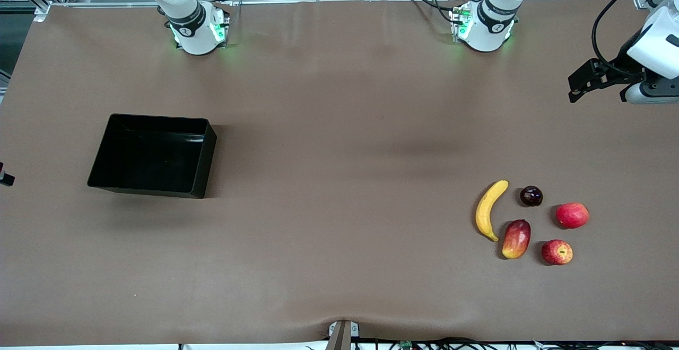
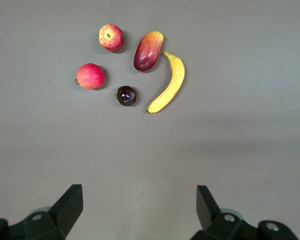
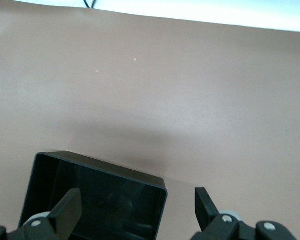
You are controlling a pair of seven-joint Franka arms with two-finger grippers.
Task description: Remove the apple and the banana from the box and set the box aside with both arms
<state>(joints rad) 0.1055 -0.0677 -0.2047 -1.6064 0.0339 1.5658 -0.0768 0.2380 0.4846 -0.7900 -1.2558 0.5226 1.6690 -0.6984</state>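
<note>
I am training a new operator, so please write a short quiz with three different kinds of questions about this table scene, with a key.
1. True or false: the black box already holds a fruit.
2. Multiple choice: which fruit lies nearest to the front camera? A) banana B) plum C) apple with the stem dimple
3. Short answer: how do the fingers of the left gripper and the right gripper stand, and do they hold anything?

Key:
1. False: the box is empty, at the right arm's end of the table.
2. C
3. Both are open and hold nothing; the left is up above the table short of the fruits, the right over the box's edge.
</note>
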